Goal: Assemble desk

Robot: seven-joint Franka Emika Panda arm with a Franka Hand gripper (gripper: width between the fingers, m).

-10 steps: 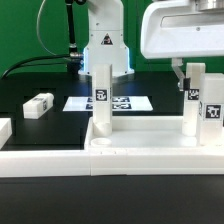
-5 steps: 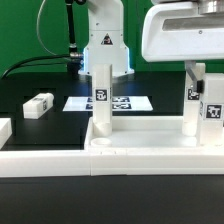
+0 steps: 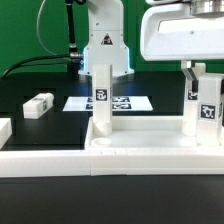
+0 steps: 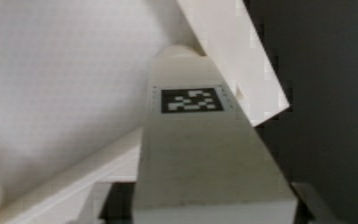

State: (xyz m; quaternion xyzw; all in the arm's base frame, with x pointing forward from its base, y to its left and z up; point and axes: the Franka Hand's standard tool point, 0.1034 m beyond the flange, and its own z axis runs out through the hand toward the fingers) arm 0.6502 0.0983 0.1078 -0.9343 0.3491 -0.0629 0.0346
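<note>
The white desk top (image 3: 145, 138) lies flat at the front of the exterior view. One leg (image 3: 101, 100) stands upright in the corner on that view's left. My gripper (image 3: 198, 72) is shut on the top of a second upright leg (image 3: 204, 112), which stands in the corner on the right and shows two tagged faces. In the wrist view the same leg (image 4: 197, 130) runs away from the camera with a tag on its face. It is pinched between my dark fingers (image 4: 126, 205), with the desk top (image 4: 60, 90) behind. A loose leg (image 3: 38, 104) lies on the black table.
White border rails (image 3: 45, 162) run along the front against the desk top. The marker board (image 3: 76, 103) lies flat behind the standing leg. Another white piece (image 3: 4, 128) sits at the exterior view's left edge. The robot base (image 3: 103, 42) stands at the back.
The held leg has turned a little about its own axis: its tags have shifted sideways. The gripper body has shifted slightly with it. Nothing else has moved.
</note>
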